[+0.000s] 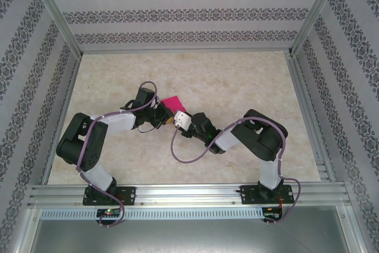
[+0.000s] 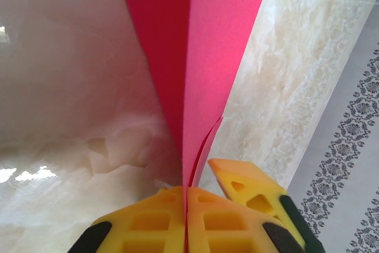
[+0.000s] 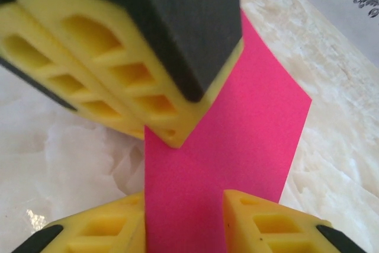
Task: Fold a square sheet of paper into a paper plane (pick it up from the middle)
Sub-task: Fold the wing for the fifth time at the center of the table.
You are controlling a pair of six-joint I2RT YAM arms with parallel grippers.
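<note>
Progress looks early: the thin magenta-pink square sheet of paper [image 3: 237,128] is doubled along one crease, its two layers running up side by side in the left wrist view. No pointed nose or wings show, so I judge that most of the plane's folds are yet to be made. The sheet is at the middle of the pale marbled table [image 1: 249,81], standing on edge between the two arms. The left gripper [image 2: 186,208] has its yellow fingers pressed together on the paper, pinching both layers near the crease. The right gripper [image 3: 183,223] has its fingers spread, one on each side of the sheet, not clamped on it. The layers gape slightly just above the left pinch. The far corner and the long outer edge hang free. Bare table lies all around, and the patterned walls [image 1: 189,4] stand well apart, so there is room to swing the paper.
</note>
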